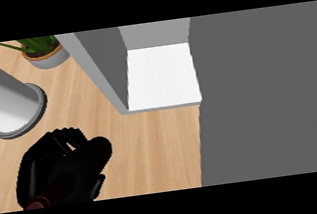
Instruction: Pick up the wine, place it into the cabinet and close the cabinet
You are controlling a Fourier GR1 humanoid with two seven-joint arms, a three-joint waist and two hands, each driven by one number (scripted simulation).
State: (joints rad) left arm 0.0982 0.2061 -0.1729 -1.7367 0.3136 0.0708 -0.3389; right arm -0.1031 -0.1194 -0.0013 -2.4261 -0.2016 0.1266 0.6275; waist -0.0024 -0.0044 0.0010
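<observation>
Head view: it looked steeply down on the wooden desk (pixel 152 150), with 1 hand and the cabinet in sight.
Wine: a dark reddish end of the wine (pixel 41 200) showed at the lower left, and its black body showed in the hand; its long axis ran from the reddish end up to the right.
Left hand: the black left hand (pixel 65 171) lay at the lower left, its fingers (pixel 61 138) curled round the wine, so it appeared to have hold of it.
Right hand: none showed in the view.
Key relation: the cabinet's opening lay up and to the right of the held wine, well apart from it across bare desk; the left hand was the only one placed to carry it there.
Cabinet: the cabinet (pixel 103 60) stood open, its white shelf (pixel 161 76) bare, with nothing resting on it.
Grey panel: a broad grey panel (pixel 272 94) filled the right side, probably the cabinet's door swung out, though that was a judgement.
Step in hand: pick-up looked done; placing and closing were not yet done.
Other things: a grey cylinder (pixel 0 99) stood at the left, and a potted plant (pixel 42 51) beyond it, both off the direct path.
</observation>
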